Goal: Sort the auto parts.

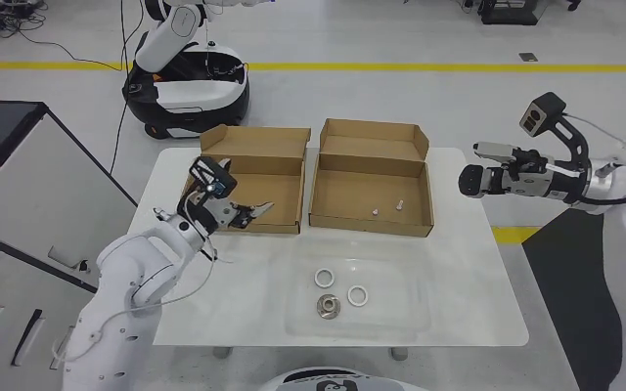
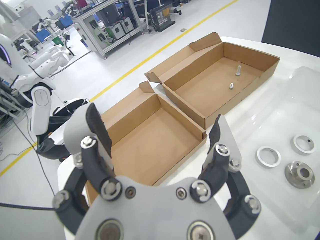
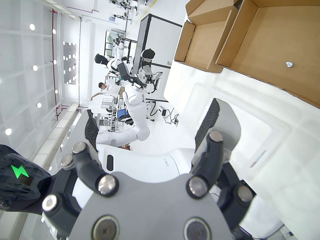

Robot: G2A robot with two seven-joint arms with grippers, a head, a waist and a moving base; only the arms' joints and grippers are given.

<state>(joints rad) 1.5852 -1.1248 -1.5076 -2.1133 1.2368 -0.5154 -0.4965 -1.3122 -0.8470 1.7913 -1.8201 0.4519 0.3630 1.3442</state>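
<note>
Nearest the lens in the left wrist view is the left gripper, its two dark-padded fingers spread wide with nothing between them. In the top view it hangs at centre left, over the front part of the left cardboard box, whose floor is bare. The right cardboard box stands just beside it toward the middle of the frame and holds two bolts, close together near its front wall. One bolt stands on its head and the other looks to do the same.

The parts not yet sorted sit in the clear tray at lower centre of the top view: two white rings and a metal flange. All three lie flat with their openings facing up, near one another but apart.

From the left gripper they lie down and to the right in the top view, past the front wall of the left box. The first ring is the closest part. The right gripper, its fingers likewise parted and empty, is held off the table's right edge, at upper right of the top view. That puts it well apart from the tray, so the left arm looks the better placed. With no long axis on a flat ring, a straight descent with the fingers straddling its rim seems called for.
</note>
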